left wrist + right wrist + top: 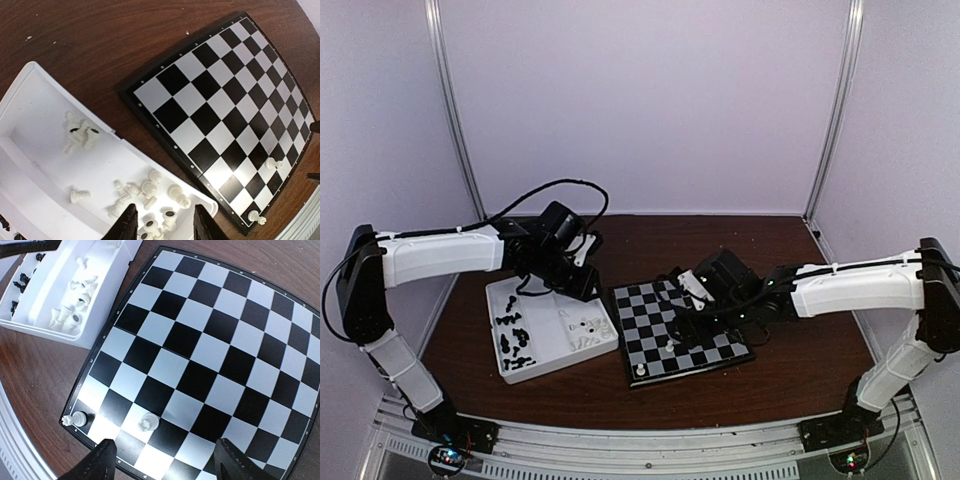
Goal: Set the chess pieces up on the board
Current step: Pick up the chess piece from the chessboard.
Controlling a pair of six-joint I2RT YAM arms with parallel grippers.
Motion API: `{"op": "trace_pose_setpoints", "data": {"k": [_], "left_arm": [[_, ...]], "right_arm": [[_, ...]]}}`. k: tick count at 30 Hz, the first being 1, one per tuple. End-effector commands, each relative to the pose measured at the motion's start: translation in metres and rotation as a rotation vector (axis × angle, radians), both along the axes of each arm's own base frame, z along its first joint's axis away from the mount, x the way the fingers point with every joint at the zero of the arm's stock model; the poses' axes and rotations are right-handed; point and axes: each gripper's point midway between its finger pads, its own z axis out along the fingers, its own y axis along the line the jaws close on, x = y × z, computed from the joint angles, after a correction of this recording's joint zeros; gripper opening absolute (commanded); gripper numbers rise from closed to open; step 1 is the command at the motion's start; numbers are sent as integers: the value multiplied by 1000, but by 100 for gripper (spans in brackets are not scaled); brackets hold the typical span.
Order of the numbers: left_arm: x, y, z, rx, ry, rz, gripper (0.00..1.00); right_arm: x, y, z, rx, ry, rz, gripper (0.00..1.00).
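Observation:
The board [705,300] lies right of centre, its corner close to the white tray [506,296]. Two cream-white pieces stand on it near the front-left corner, one in the corner square [80,418] and one two squares along [149,421]; both also show in the top view [640,370] [670,350]. Several white pieces [150,189] lie loose in the tray's right compartment, and black pieces [515,340] in its left. My left gripper [165,225] is open and empty just above the loose white pieces. My right gripper [167,462] is open and empty above the board's front-left part.
The tray's white pieces [72,305] and black pieces [20,282] also show in the right wrist view. The brown table [800,370] is enclosed by pale walls, with a metal rail at the near edge [640,445]. The two arms reach in from opposite sides.

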Motion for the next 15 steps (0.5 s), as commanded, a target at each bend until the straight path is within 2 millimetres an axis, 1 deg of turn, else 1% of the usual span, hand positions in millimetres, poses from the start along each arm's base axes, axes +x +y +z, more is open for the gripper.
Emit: {"op": "trace_pose_setpoints", "data": {"k": [1, 3, 8, 10, 15], "left_arm": [[10, 15, 12, 1, -71, 40, 38], [8, 18, 11, 13, -76, 37, 38], [6, 21, 8, 23, -76, 26, 38], [9, 25, 7, 47, -93, 40, 38], [9, 26, 5, 57, -95, 32, 38]], "right_arm": [[3, 14, -7, -82, -29, 24, 67], [2, 20, -14, -106, -19, 37, 62], [4, 25, -31, -140, 4, 35, 57], [4, 26, -35, -150, 10, 36, 55], [4, 28, -41, -164, 19, 39, 50]]}}
